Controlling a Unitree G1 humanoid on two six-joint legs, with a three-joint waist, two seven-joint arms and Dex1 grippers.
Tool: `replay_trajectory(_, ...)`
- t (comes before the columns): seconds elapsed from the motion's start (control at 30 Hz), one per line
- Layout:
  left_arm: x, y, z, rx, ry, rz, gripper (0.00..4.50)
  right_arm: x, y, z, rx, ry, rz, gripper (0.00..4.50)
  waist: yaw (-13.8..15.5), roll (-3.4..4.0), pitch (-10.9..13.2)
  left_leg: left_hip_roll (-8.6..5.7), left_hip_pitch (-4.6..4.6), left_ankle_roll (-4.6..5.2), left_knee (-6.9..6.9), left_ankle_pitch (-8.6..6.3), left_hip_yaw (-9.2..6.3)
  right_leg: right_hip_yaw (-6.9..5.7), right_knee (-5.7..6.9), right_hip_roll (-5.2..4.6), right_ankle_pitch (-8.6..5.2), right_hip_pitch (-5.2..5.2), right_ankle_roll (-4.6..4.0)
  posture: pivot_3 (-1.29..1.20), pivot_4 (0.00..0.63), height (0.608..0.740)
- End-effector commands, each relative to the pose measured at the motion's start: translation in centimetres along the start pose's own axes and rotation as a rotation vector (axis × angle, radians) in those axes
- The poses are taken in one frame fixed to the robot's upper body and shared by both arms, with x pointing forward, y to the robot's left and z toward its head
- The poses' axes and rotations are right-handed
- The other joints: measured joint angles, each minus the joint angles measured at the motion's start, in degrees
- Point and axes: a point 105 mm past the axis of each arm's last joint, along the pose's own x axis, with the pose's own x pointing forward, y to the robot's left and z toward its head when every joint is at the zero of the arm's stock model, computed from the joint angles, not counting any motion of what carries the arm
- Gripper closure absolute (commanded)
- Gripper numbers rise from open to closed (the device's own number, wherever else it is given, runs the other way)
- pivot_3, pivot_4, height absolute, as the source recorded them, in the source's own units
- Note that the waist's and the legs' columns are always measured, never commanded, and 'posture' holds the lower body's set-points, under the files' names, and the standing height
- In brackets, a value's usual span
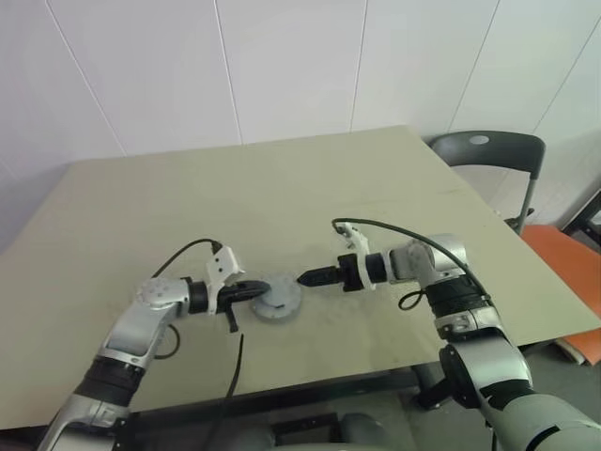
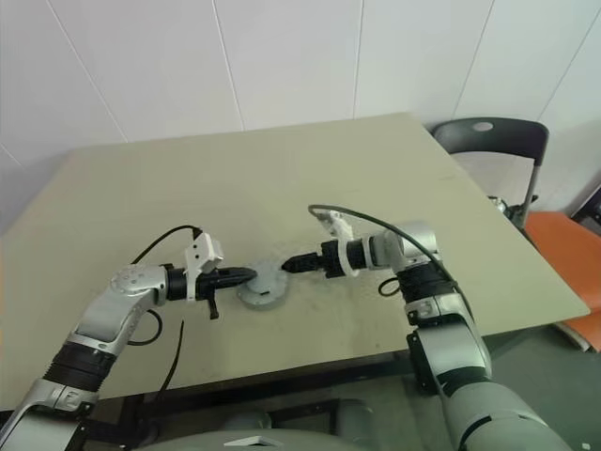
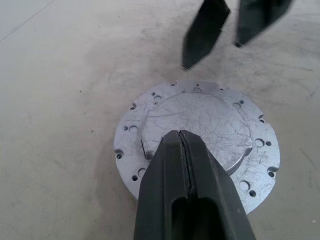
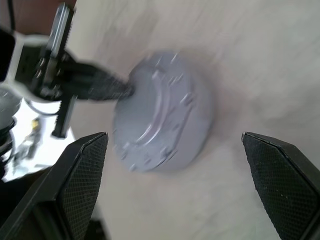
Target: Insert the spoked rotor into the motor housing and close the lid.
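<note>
On the table [image 1: 141, 207], lidded motor housing [image 1: 276, 298] flat, axis upright, between clenched left gripper [image 1: 264, 290] and spread-fingered, empty right gripper [image 1: 305, 278].

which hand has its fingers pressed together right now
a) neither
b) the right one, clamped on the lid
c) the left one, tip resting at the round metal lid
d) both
c: the left hand shows its two fingers shut tight over the round metal lid, while the right hand has its fingers spread wide, holding nothing.
</note>
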Motion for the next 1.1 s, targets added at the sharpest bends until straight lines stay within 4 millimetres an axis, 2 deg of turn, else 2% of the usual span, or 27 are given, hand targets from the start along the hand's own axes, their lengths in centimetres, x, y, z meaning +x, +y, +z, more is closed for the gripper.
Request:
replay_trajectory(0.03,-0.6,-1.3,-6.5,-0.159,0.223,-0.014,4.50,0.4,1.4,0.5,0.028,0.002,0.037,0.04,-0.02,0.00,0.00,0.00,0.01,0.00,0.00,0.00,0.00,0.00,0.00,0.01,0.00,0.00,0.00,0.00,0.000,0.740)
replay_trajectory(0.23,-0.7,-1.5,-6.6,-0.158,0.227,-0.022,4.50,1.6,1.0,-0.6,0.066,0.025,-0.022,0.04,-0.02,-0.04,-0.04,0.00,0.00,0.00,-0.01,0.00,0.01,0.00,-0.01,0.00,0.05,0.00,0.09,0.00,0.000,0.740)
replay_trajectory(0.47,-0.8,-1.8,-6.7,-0.153,0.236,-0.037,4.50,2.0,-0.5,-1.2,0.065,0.053,-0.154,0.04,-0.93,0.10,-0.30,0.00,0.09,0.00,-0.07,0.00,-0.01,0.01,0.00,0.01,0.02,0.06,0.05,0.00,0.000,0.740)
replay_trajectory(0.63,-0.8,-2.0,-6.6,-0.154,0.232,-0.045,4.50,2.6,0.3,-1.7,0.065,0.082,-0.133,0.04,-1.22,0.19,-0.49,-0.02,0.14,0.00,-0.04,0.00,-0.01,-0.01,-0.02,-0.01,-0.05,0.12,-0.03,0.00,0.000,0.740)
replay_trajectory(0.77,-0.8,-2.1,-6.6,-0.155,0.230,-0.048,4.50,3.6,2.2,-1.7,0.102,0.098,-0.042,0.04,-1.28,0.13,-0.60,-0.03,0.13,0.00,-0.06,0.00,-0.01,-0.01,-0.01,0.00,0.01,0.12,0.07,0.00,0.000,0.740)
replay_trajectory(0.93,-0.7,-2.1,-6.5,-0.154,0.224,-0.043,4.50,4.8,4.1,-0.4,0.240,0.041,0.128,0.04,-1.49,0.09,-0.62,-0.02,0.12,0.00,-0.09,0.00,-0.01,0.02,0.00,0.00,0.04,0.09,0.11,0.00,0.000,0.740)
replay_trajectory(1.07,-0.7,-2.1,-6.5,-0.152,0.223,-0.040,4.50,5.1,3.7,0.1,0.332,0.001,0.140,0.04,-1.97,0.11,-0.61,-0.01,0.14,0.00,-0.11,0.00,-0.05,0.05,0.07,0.06,0.04,0.06,0.09,0.00,0.000,0.740)
replay_trajectory(1.1,-0.7,-2.1,-6.5,-0.152,0.222,-0.040,4.50,5.1,3.4,0.0,0.348,-0.006,0.131,0.20,-2.20,0.11,-0.61,-0.01,0.13,0.00,-0.14,0.00,-0.09,0.05,0.08,0.08,0.04,0.05,0.09,0.00,0.000,0.740)
